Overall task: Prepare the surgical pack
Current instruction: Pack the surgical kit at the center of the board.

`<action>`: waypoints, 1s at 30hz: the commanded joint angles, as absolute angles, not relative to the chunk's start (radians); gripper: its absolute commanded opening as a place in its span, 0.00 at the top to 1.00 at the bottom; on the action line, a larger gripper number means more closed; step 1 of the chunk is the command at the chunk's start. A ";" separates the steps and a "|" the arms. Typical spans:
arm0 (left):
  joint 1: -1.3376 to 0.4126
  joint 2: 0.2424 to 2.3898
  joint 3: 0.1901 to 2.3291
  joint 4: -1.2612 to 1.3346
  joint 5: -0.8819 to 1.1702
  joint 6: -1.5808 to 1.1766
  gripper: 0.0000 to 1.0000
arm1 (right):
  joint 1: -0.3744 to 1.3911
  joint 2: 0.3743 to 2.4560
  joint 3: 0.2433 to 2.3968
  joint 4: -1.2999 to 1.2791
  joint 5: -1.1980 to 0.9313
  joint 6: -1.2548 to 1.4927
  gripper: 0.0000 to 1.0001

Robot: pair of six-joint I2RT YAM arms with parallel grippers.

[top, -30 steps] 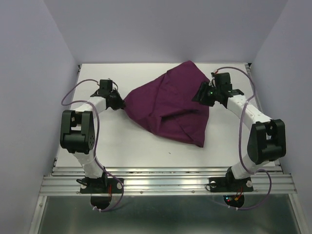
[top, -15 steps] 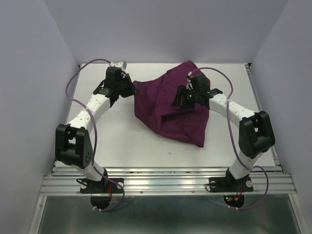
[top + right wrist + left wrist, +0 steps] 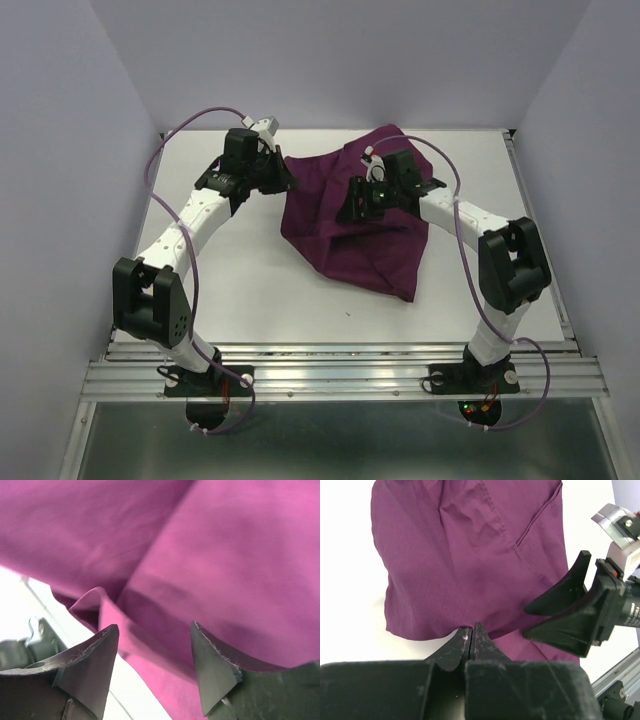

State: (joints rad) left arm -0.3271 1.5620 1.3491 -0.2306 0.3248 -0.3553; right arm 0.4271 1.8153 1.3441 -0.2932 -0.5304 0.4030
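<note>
the left gripper (image 3: 471,630) has its jaws pressed together, pinching the hem of the purple cloth (image 3: 470,555) at the cloth's far-left corner. the right gripper (image 3: 155,630) hangs just above the cloth's middle with fingers spread and nothing between them. the cloth lies crumpled and folded over itself on the middle of the white worktop (image 3: 230,280), its long axis running from the far edge toward the near right, a tapered corner pointing at the near edge. pale lavender walls (image 3: 330,60) enclose the worktop; a metal rail (image 3: 340,375) lines its near edge.
</note>
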 commanded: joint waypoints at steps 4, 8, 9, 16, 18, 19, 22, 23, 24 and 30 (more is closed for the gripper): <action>-0.325 1.532 1.401 -0.210 0.347 -0.321 1.00 | 0.483 1.804 1.370 -0.305 -0.680 0.250 0.43; -0.325 1.539 1.402 -0.218 0.350 -0.316 1.00 | 0.492 1.775 1.339 -0.321 -0.657 0.229 0.58; -0.327 1.537 1.402 -0.218 0.351 -0.316 1.00 | 0.502 1.773 1.336 -0.325 -0.652 0.221 0.66; -0.336 1.539 1.420 -0.233 0.377 -0.305 1.00 | 0.520 1.738 1.283 -0.362 -0.569 0.199 0.99; -0.344 1.540 1.427 -0.244 0.383 -0.299 1.00 | 0.520 1.694 1.229 -0.357 -0.534 0.198 0.99; -0.348 1.540 1.430 -0.247 0.387 -0.299 1.00 | 0.520 1.675 1.209 -0.351 -0.520 0.199 0.99; -0.373 1.546 1.442 -0.253 0.403 -0.296 1.00 | 0.520 1.612 1.135 -0.342 -0.471 0.199 0.99; -0.394 1.554 1.450 -0.255 0.408 -0.295 1.00 | 0.520 1.600 1.117 -0.333 -0.468 0.201 0.99; -0.406 1.560 1.456 -0.258 0.408 -0.293 1.00 | 0.520 1.589 1.100 -0.328 -0.468 0.207 0.99; -0.498 1.623 1.499 -0.276 0.402 -0.284 1.00 | 0.520 1.571 1.011 -0.301 -0.456 0.242 0.85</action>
